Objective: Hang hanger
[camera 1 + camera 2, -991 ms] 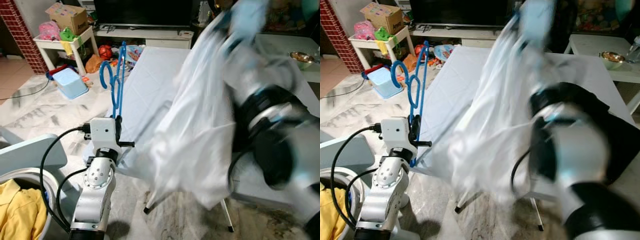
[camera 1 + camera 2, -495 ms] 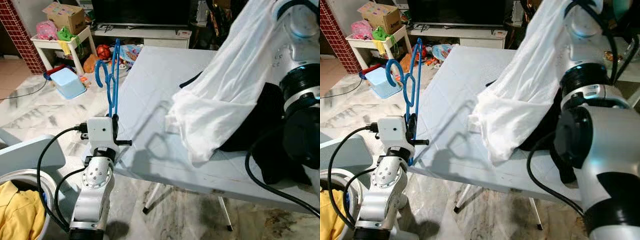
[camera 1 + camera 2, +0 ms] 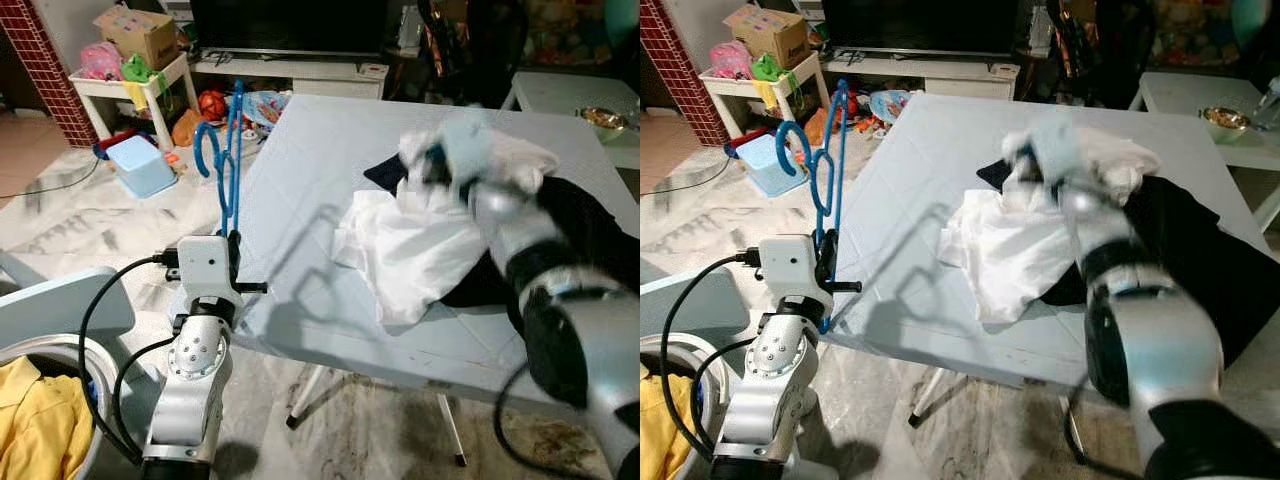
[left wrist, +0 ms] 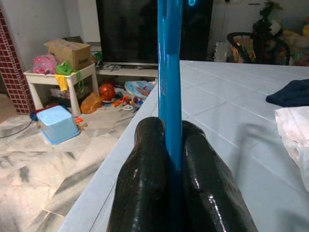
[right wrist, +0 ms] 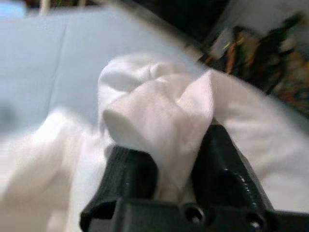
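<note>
Both hands grip: left hand (image 4: 170, 169) hanger (image 3: 224, 160), right hand (image 5: 169, 159) cloth (image 3: 410, 250).

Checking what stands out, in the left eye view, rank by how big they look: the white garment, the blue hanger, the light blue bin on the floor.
1. white garment
2. blue hanger, tall but thin
3. light blue bin, farther away, so its real size is unsure

The left hand (image 3: 828, 243) holds a blue plastic hanger (image 3: 823, 160) upright beside the pale blue desk (image 3: 910, 180); a white crumpled cloth (image 3: 1015, 245) lies on it.
</note>
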{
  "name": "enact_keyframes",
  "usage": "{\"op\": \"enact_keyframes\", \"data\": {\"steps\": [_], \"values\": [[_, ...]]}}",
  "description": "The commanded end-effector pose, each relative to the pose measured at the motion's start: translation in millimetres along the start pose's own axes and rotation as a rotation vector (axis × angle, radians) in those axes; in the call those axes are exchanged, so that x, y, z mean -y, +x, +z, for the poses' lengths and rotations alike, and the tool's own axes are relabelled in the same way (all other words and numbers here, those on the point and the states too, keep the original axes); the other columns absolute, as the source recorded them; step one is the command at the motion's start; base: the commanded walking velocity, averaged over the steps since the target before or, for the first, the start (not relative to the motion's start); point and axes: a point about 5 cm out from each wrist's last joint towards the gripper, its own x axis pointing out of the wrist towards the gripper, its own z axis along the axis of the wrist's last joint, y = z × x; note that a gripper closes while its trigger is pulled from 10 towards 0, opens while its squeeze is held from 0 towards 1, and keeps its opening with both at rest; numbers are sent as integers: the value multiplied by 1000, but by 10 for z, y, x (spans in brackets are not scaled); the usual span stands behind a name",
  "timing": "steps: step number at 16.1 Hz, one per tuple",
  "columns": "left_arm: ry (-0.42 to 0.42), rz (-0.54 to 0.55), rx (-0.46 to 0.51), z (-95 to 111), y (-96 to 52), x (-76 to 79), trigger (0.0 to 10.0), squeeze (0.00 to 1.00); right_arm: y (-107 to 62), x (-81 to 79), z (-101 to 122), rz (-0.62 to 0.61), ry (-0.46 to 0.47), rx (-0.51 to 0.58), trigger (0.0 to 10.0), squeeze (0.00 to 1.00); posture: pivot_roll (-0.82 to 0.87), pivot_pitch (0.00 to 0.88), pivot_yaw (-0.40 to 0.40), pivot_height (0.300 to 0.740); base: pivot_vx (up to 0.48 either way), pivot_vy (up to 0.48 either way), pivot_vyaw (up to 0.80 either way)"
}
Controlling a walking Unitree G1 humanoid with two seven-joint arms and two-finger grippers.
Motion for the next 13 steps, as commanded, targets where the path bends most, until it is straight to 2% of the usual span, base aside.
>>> {"op": "enact_keyframes", "data": {"steps": [1, 2, 4, 8, 13], "values": [[-8, -10, -10, -19, -17, 15, 10000, 0, -22, 38, -50, 17, -21, -13, 10000, 1000, -47, 0, -24, 740, 0, 0, 0], [5, 10, -17, -31, -20, 11, 10000, 0, -59, 55, -172, 18, -24, -16, 10000, 1000, -50, 0, -22, 740, 0, 0, 0], [14, 17, -26, -45, -23, 12, 10000, 0, -84, 104, -172, -2, -4, 29, 10000, 1000, -50, 0, -22, 740, 0, 0, 0], [25, 1, -12, 5, -38, 68, 10000, 0, -207, 239, -243, -105, 117, 168, 10000, 1000, -56, 0, -9, 740, 0, 0, 0], [33, -21, -3, 22, -97, 36, 10000, 0, -393, 178, -363, -137, 207, 286, 10000, 1000, -64, 0, 7, 740, 0, 0, 0]]}}
